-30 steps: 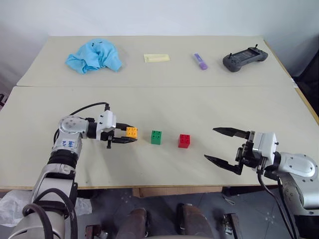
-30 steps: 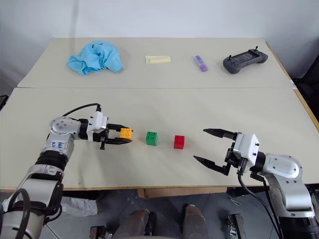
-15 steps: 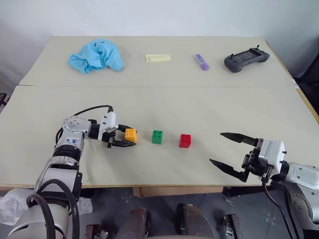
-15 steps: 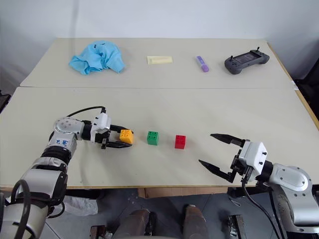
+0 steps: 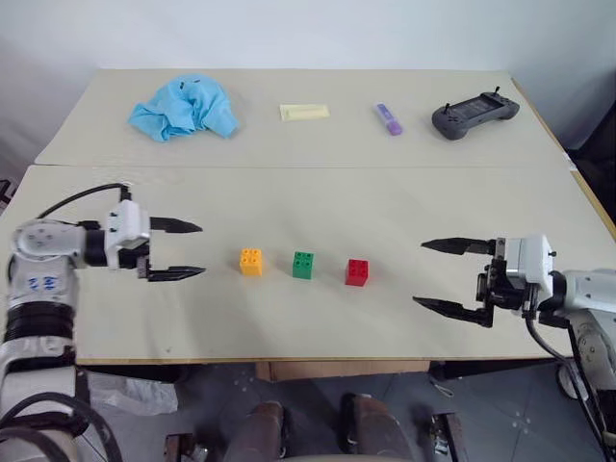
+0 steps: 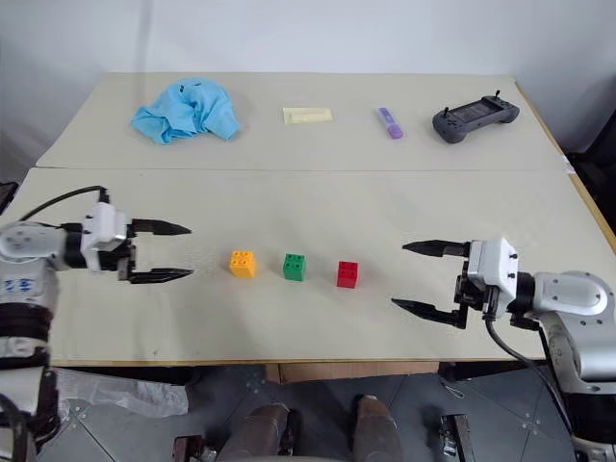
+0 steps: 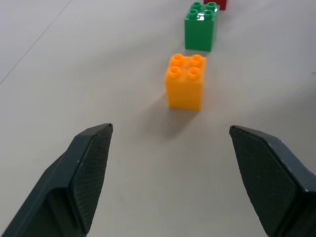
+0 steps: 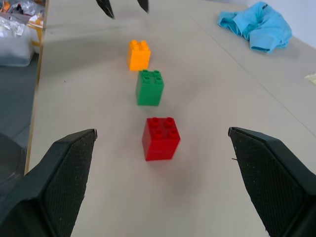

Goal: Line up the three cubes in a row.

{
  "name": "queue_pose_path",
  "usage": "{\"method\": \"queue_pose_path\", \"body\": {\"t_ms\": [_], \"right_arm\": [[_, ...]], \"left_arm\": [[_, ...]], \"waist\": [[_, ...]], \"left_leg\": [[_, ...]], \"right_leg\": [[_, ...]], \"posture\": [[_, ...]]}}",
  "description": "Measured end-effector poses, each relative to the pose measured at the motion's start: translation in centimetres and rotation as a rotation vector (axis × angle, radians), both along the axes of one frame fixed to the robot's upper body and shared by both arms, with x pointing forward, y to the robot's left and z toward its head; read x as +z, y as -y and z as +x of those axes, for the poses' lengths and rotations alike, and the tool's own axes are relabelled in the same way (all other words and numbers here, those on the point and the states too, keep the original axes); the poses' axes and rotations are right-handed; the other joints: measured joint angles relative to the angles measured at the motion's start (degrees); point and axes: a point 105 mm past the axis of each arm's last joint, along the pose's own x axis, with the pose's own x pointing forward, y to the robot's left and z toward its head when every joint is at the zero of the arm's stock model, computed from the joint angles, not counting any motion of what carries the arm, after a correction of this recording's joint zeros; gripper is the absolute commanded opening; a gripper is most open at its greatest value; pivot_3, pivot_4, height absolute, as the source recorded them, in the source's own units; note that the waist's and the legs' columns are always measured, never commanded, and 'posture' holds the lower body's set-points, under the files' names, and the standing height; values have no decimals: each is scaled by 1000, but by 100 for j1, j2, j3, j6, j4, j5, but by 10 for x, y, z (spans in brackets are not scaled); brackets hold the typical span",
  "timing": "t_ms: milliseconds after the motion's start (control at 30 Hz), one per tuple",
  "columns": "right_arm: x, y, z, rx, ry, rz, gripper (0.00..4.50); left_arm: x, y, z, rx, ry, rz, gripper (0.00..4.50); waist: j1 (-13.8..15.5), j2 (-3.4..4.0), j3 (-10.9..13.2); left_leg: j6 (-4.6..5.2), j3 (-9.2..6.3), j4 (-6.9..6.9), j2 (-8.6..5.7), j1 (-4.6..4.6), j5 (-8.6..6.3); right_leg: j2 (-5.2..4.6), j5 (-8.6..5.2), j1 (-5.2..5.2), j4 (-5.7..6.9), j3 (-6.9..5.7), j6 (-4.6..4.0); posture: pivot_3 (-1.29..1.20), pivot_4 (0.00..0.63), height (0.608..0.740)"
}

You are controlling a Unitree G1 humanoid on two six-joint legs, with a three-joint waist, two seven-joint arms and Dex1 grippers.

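On the near table [image 5: 308, 207], the orange-yellow cube [image 5: 251, 262], green cube [image 5: 303, 265] and red cube [image 5: 357, 271] sit in one straight row, with small gaps between them. The row runs from one arm to the other. The left gripper [image 5: 179, 250] is nearer the orange-yellow cube, wide apart and holding nothing. A second ago it was pinching that cube; now it has let go and pulled away. The right gripper [image 5: 447, 276] is past the red cube, wide too.

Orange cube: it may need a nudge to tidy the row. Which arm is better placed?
Left. The open left gripper is nearest the orange cube; the right gripper sits beyond the red cube.
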Motion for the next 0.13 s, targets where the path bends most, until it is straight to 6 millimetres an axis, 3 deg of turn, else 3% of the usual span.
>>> {"method": "queue_pose_path", "body": {"t_ms": [133], "right_arm": [[3, 2, 4, 15, 7, -4, 4500]], "left_arm": [[7, 4, -4, 47, 18, -50, 4034]], "waist": [[56, 0, 0]], "left_leg": [[-4, -15, 0, 1, -2, -1]], "right_leg": [[-1, -1, 6, -5, 15, -2]], "posture": [[0, 150, 740]]}}
